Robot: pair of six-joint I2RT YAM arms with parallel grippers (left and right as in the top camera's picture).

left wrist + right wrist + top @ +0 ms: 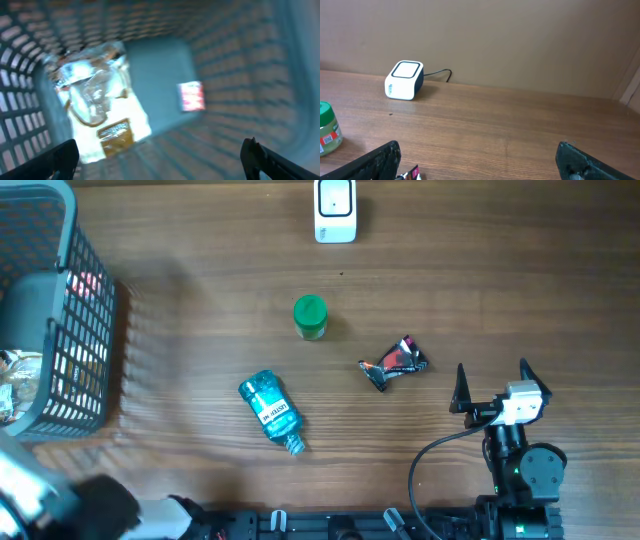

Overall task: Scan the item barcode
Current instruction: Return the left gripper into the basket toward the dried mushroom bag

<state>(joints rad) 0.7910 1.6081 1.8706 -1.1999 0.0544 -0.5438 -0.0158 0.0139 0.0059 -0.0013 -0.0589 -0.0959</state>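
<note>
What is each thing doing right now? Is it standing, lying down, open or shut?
Basket, upright, packets inside.
Clear packet, lying in the basket.
Green-lidded jar, upright, lid on.
Blue bottle, lying on its side.
Dark snack packet, lying crumpled.
Scanner, standing upright.
Left end effector, open, empty, over the basket.
Right end effector, open, empty.

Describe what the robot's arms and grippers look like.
The right arm is black with round joints, a small green light and a white block at the wrist; a black cable loops back to its base. The right gripper has two black pointed fingers. The left gripper shows black fingers too; the left arm is a white-and-black blur.
</note>
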